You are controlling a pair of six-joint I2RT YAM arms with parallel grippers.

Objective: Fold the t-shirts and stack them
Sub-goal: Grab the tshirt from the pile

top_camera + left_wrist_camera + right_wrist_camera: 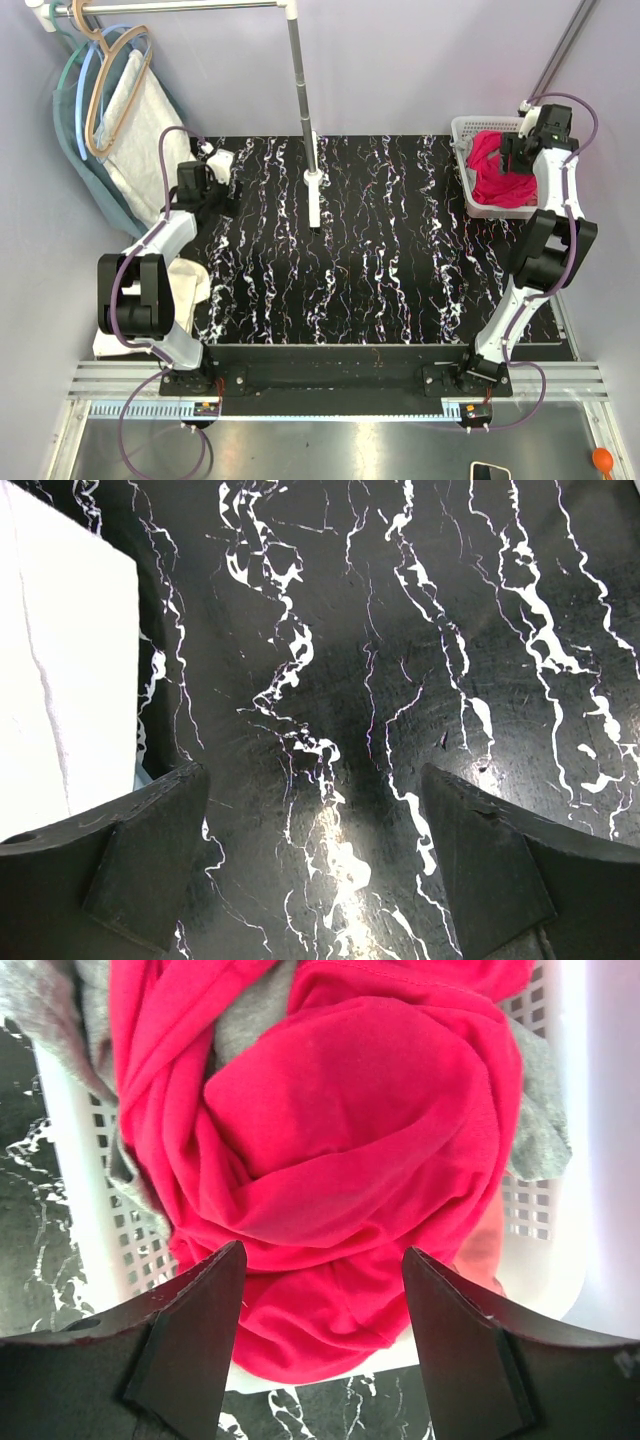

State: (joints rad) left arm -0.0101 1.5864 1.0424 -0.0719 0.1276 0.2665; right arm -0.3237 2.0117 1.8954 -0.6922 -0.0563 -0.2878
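A crimson red t-shirt (340, 1150) (497, 165) lies bunched in the white basket (462, 130) at the table's far right corner. A grey t-shirt (245, 1025) and a bit of pink cloth (488, 1248) lie under it. My right gripper (322, 1260) (518, 155) hangs just above the red heap, open, with nothing between its fingers. My left gripper (315, 780) (205, 180) is open over bare black marbled table (400, 680) at the far left. A cream-white t-shirt (188, 285) lies at the table's left edge under the left arm.
A white pole on a stand (314, 195) rises from the table's far middle. Hangers carrying a pale cloth (130, 120) and a teal garment (85, 175) hang at the far left. A white cloth surface (60, 660) fills the left wrist view's left side.
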